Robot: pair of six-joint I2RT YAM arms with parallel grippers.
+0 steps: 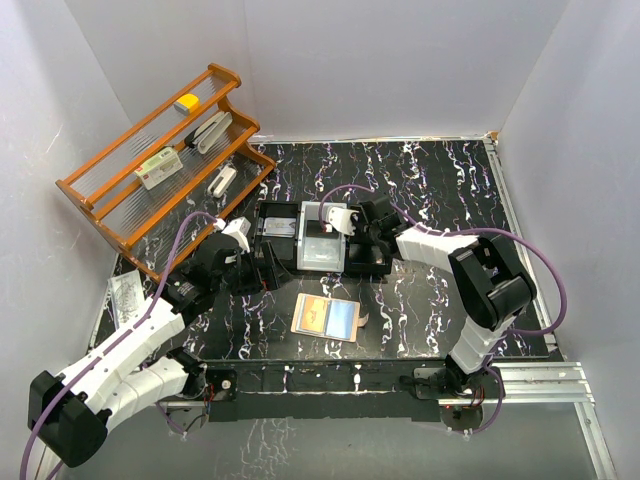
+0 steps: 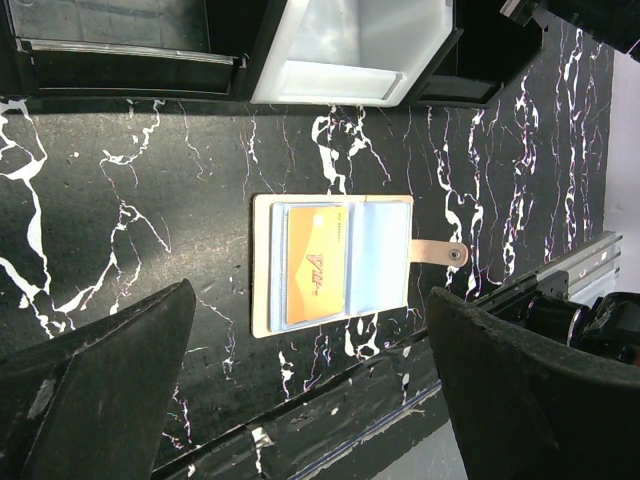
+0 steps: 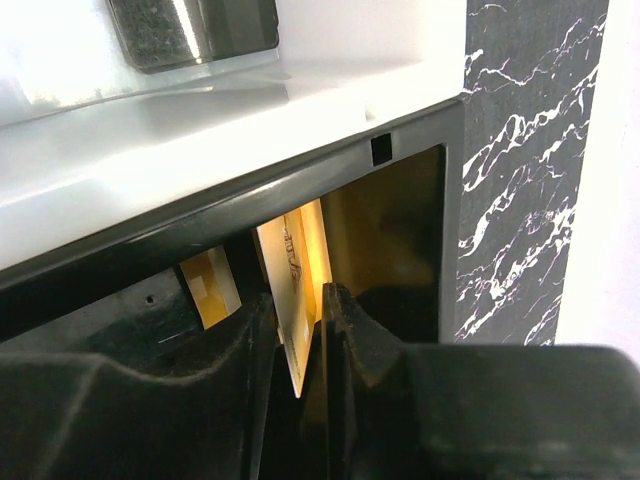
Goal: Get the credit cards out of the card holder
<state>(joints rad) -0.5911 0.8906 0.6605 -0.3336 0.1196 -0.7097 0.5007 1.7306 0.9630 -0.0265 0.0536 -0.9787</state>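
The beige card holder (image 1: pixel 325 318) (image 2: pixel 262 270) lies open and flat near the table's front edge, snap tab (image 2: pixel 440 252) pointing right. An orange credit card (image 2: pixel 315 265) and a blue-grey one (image 2: pixel 378 258) sit in its slots. My left gripper (image 1: pixel 245 265) (image 2: pixel 310 300) hovers wide open behind and to the left of the holder, holding nothing. My right gripper (image 1: pixel 358 245) (image 3: pixel 300 295) reaches into the right compartment of the black-and-grey tray (image 1: pixel 272 240) (image 3: pixel 250 190). An orange card (image 3: pixel 290 270) stands on edge between its slightly parted fingers. Another card (image 3: pixel 210 285) lies deeper in that compartment.
A wooden rack (image 1: pixel 95 200) stands at the back left with a white labelled box (image 1: pixel 158 167) and other small items. A clear plastic bag (image 1: pixel 125 295) lies by the left wall. White walls close in the table on three sides.
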